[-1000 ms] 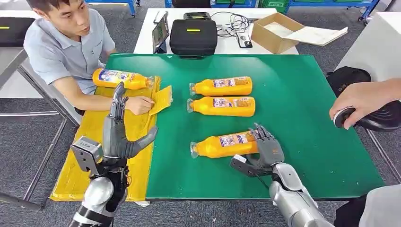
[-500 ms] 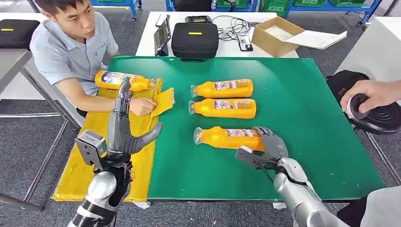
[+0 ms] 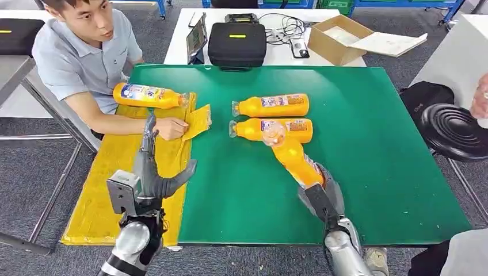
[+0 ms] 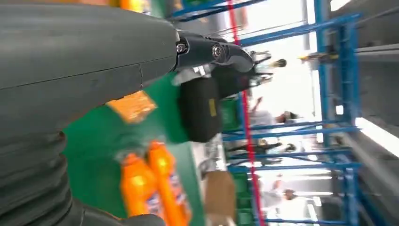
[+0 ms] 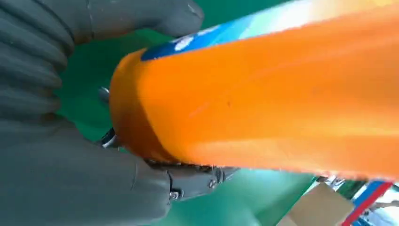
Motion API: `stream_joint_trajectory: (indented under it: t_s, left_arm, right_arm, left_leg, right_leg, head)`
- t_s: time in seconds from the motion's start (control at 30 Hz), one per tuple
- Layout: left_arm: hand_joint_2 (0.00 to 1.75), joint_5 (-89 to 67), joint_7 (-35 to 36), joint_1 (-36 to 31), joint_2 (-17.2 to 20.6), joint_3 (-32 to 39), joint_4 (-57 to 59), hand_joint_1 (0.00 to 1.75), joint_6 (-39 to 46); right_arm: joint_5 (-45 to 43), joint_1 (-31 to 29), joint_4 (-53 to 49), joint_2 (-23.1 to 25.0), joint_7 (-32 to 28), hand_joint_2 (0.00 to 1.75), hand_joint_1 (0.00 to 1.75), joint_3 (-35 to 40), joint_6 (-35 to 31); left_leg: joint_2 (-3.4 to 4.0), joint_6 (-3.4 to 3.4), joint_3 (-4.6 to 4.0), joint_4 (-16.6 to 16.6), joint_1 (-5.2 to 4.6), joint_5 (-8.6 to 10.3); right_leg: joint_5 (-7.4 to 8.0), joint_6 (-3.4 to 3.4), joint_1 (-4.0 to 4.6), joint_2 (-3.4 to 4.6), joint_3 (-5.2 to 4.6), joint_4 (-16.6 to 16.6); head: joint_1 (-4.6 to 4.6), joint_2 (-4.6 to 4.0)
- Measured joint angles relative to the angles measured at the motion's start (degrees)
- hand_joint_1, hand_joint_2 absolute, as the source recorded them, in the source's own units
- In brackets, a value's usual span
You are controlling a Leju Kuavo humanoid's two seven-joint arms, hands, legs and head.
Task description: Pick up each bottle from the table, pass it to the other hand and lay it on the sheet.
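Note:
My right hand (image 3: 322, 192) grips the base of an orange bottle (image 3: 290, 154) and holds it lifted off the green mat, neck tilted up and away from me. In the right wrist view the bottle (image 5: 263, 94) sits between the thumb and the fingers (image 5: 141, 21). Two more orange bottles (image 3: 273, 106) (image 3: 288, 127) lie side by side on the mat behind it. Another bottle (image 3: 147, 95) lies at the far end of the yellow sheet (image 3: 109, 178). My left hand (image 3: 151, 167) hovers over the sheet, fingers straight and apart, holding nothing.
A person sits at the far left, one hand (image 3: 170, 127) on a folded corner of the sheet. The green mat (image 3: 380, 144) covers the table. Behind it are a black case (image 3: 237, 43) and a cardboard box (image 3: 339, 38). A black stool (image 3: 454, 129) stands at the right.
My right hand has raised the near bottle off the mat and swung it from lying crosswise to pointing up and away. The person's hand at the right has left the stool.

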Motion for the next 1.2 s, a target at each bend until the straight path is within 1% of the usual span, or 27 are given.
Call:
stream_joint_trajectory:
  t_s: [0.07,0.2,0.37,0.47,0.67,0.77,0.93,1.1,1.2]
  left_arm:
    - [1.75,0.1,0.5,0.5,-0.1,-0.3,0.7,0.0,-0.2]
    - [1.75,0.7,2.3,2.8,-0.2,-1.8,1.5,0.0,-2.8]
    - [1.75,1.6,3.0,4.9,-0.2,-5.3,2.0,0.0,-6.8]
    - [1.75,2.7,3.3,5.3,-0.2,-6.9,2.0,0.0,-8.2]
    - [1.75,3.4,3.4,5.5,-0.2,-8.1,2.0,0.0,-9.0]
    - [1.75,5.4,4.1,5.5,-0.2,-8.6,2.0,0.0,-11.4]
    - [1.75,11.3,3.8,4.8,-1.5,-9.2,1.4,0.0,-12.9]
    - [1.75,13.7,3.8,4.1,-2.2,-9.4,0.8,0.0,-12.9]
    - [1.75,17.8,4.7,3.6,-2.9,-9.4,0.7,0.0,-12.9]
  right_arm:
    - [-1.2,1.5,-2.1,0.3,0.0,1.75,1.75,-0.2,-0.4]
    - [-7.4,4.4,-9.7,1.9,0.1,1.75,1.75,-0.4,-1.7]
    - [-8.3,5.9,-15.8,4.0,0.8,1.75,1.75,-0.5,-1.1]
    - [-6.5,5.8,-16.6,4.9,1.3,1.75,1.75,0.3,-1.7]
    - [-6.2,5.8,-16.8,5.8,1.3,1.75,1.75,1.1,-2.1]
    - [-4.3,5.8,-16.8,6.2,0.7,1.75,1.75,2.5,-2.0]
    - [0.4,5.2,-15.1,8.1,0.3,1.75,1.75,8.3,-4.0]
    - [2.0,4.8,-13.4,9.1,0.2,1.75,1.75,12.5,-4.7]
    - [2.8,4.8,-12.5,9.3,0.2,1.75,1.75,16.9,-6.7]
  left_leg:
    - [-0.01,0.0,-0.11,0.0,-0.03,0.0]
    - [-0.07,0.01,-0.35,0.0,-0.05,0.0]
    - [-0.06,0.01,-0.66,0.0,-0.05,0.0]
    - [-0.07,0.01,-0.67,0.0,-0.04,0.0]
    - [-0.08,0.0,-0.69,0.0,-0.04,0.01]
    - [-0.07,0.0,-0.71,0.0,-0.04,0.01]
    - [-0.08,0.0,-0.72,0.0,-0.03,0.01]
    - [-0.07,0.0,-0.73,0.0,-0.02,0.01]
    - [-0.07,0.0,-0.75,0.0,-0.02,0.01]
  right_leg:
    - [0.0,0.01,-0.03,-0.02,-0.06,0.0]
    - [-0.01,0.02,-0.06,-0.1,-0.3,0.0]
    - [-0.01,0.02,-0.05,-0.1,-0.62,0.0]
    - [-0.01,0.02,-0.04,-0.1,-0.63,0.0]
    - [-0.01,0.02,-0.05,-0.11,-0.63,0.0]
    - [-0.01,0.02,-0.05,-0.11,-0.63,0.0]
    - [-0.02,0.02,-0.04,-0.11,-0.67,0.0]
    - [-0.02,0.01,-0.03,-0.11,-0.67,0.0]
    - [-0.02,0.01,-0.04,-0.11,-0.68,0.0]
  head:
    - [0.02,0.0]
    - [0.0,0.0]
    - [0.0,0.0]
    - [0.0,0.0]
    - [0.0,0.0]
    - [0.02,0.0]
    - [0.0,0.0]
    - [0.0,0.0]
    - [0.02,0.0]
